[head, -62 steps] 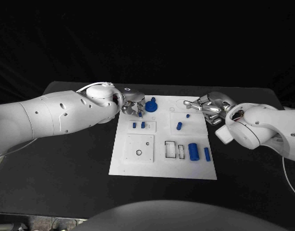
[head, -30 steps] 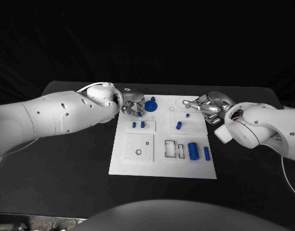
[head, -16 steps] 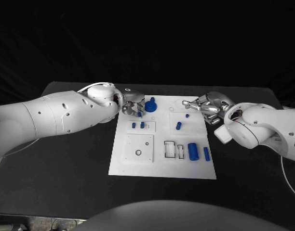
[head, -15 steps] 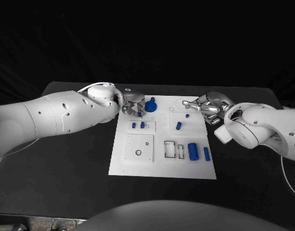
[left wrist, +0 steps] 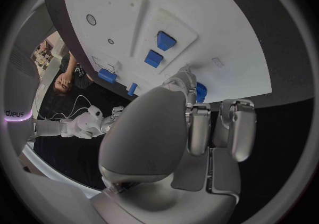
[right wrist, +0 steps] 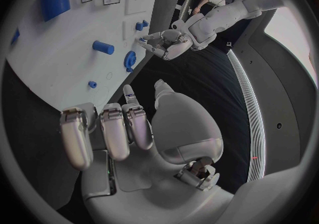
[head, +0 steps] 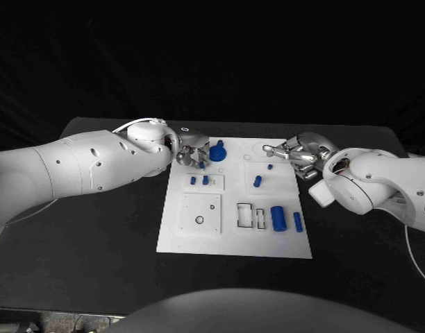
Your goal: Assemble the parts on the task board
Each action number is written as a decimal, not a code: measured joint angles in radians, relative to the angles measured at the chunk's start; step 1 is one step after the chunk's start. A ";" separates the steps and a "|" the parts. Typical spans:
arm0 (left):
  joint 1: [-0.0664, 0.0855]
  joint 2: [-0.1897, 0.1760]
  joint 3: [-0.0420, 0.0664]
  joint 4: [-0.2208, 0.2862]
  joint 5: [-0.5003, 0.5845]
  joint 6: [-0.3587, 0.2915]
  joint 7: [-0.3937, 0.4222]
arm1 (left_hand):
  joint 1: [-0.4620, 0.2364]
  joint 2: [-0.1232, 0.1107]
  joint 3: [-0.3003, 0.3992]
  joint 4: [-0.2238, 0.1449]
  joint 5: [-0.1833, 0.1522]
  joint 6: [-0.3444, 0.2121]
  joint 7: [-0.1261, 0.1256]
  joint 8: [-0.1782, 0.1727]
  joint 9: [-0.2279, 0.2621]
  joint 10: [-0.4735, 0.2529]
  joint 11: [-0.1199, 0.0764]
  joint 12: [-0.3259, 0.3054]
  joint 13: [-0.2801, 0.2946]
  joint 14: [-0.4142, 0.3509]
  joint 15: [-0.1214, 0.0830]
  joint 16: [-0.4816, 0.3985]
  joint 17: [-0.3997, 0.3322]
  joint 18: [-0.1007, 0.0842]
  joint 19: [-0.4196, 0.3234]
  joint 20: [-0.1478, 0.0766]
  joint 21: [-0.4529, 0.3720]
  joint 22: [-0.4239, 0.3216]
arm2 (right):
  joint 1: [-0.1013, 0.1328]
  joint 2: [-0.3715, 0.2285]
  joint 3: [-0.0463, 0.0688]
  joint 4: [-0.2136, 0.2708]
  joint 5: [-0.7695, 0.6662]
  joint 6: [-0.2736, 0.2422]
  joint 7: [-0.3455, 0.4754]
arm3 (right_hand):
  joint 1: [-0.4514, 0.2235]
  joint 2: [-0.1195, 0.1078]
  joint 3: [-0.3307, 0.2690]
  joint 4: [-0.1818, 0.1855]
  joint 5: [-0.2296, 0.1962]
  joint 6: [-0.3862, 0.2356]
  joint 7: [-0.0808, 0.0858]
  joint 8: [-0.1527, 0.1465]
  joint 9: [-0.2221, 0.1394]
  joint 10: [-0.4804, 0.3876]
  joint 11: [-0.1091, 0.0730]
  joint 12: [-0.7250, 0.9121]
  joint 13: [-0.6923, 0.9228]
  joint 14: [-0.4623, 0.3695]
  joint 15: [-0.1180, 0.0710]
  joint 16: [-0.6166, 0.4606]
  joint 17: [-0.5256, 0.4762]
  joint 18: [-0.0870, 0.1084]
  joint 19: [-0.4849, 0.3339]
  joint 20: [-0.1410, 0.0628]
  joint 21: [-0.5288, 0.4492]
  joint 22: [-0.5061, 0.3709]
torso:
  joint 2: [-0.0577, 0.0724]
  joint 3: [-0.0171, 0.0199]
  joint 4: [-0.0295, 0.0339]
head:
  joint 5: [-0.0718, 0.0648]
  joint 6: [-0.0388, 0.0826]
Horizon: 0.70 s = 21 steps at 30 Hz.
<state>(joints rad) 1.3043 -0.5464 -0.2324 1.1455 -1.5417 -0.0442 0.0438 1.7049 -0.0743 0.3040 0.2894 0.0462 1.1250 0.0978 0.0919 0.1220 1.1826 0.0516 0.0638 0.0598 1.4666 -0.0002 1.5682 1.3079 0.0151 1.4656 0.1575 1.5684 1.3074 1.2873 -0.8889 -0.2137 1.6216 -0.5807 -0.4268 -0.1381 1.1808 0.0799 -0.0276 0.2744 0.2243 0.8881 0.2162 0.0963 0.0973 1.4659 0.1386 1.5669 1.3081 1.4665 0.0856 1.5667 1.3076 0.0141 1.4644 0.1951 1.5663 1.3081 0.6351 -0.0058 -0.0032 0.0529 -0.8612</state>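
Observation:
The white task board (head: 235,243) lies mid-table. At its far left corner stands a blue round part with a knob (head: 217,152). My left hand (head: 191,157) is right beside it, and its fingertips (left wrist: 188,82) lie against a blue piece (left wrist: 201,92). Whether they grip it is hidden. My right hand (head: 294,154) hovers over the far right corner with fingers (right wrist: 113,128) apart and nothing in them. Two short blue pegs (head: 199,180), a blue peg (head: 257,182) and a tiny blue stud (head: 271,166) sit mid-board. A thick blue cylinder (head: 278,218) and a thinner one (head: 298,222) lie at the right.
A square plate with a small ring hole (head: 201,214) and two rectangular slots (head: 246,215) mark the board's near half. Black table (head: 92,243) surrounds the board on all sides. Both white forearms flank the board's far end.

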 measured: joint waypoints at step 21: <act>-0.004 0.003 -0.002 0.001 0.000 0.017 0.007 | -0.006 -0.006 0.001 -0.001 0.000 -0.022 0.005 -0.013 -0.007 -0.035 0.007 0.000 0.000 0.000 0.007 0.000 0.000 0.000 0.000 0.000 0.000 0.000 | 0.000 0.001 0.000 0.000 0.000 0.000 0.000 | 0.000 0.000 0.000 0.000 0.000 0.000 0.000 0.000 0.000 0.000 0.000 0.000 0.000 0.000 0.000 0.000 0.000 0.000 0.000 0.000 0.000 0.000 | 0.000 -0.0002 -0.0005 | -0.002 0.000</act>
<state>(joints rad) 1.3004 -0.5431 -0.2345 1.1465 -1.5413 -0.0267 0.0508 1.6985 -0.0805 0.3050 0.2883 0.0462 1.1028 0.1024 0.0793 0.1151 1.1475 0.0583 0.0638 0.0602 1.4669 0.0070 1.5682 1.3077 0.0152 1.4656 0.1575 1.5684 1.3074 1.2874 -0.8882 -0.2138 1.6213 -0.5807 -0.4268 -0.1381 1.1808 0.0800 -0.0276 0.2743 0.2243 0.8880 0.2162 0.0963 0.0971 1.4659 0.1386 1.5669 1.3078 1.4665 0.0856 1.5667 1.3074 0.0141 1.4644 0.1951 1.5663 1.3079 0.6348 -0.0060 -0.0036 0.0509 -0.8609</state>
